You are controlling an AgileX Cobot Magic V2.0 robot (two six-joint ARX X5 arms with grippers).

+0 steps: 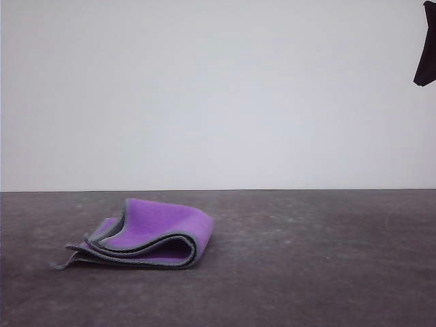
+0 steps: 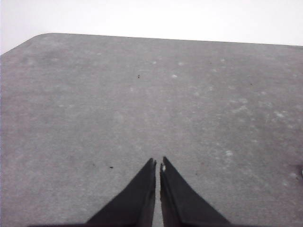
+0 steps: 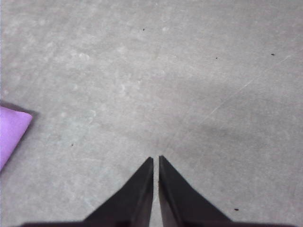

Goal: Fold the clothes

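Observation:
The clothes (image 1: pixel 146 235) lie folded over on the dark table, left of centre in the front view, purple face outward with the light grey hem showing along the layered edges. A purple corner of the clothes (image 3: pixel 12 132) enters the right wrist view at its edge. My right gripper (image 3: pixel 155 159) hangs above bare table, shut with nothing between its fingertips, well apart from that corner. My left gripper (image 2: pixel 158 162) is also shut and empty, over bare grey table. A dark piece of an arm (image 1: pixel 426 44) shows at the top right of the front view.
The grey table (image 1: pixel 320 259) stretches right of the cloth, speckled and scratched. Its far edge and rounded corner (image 2: pixel 42 37) appear in the left wrist view. A plain white wall stands behind.

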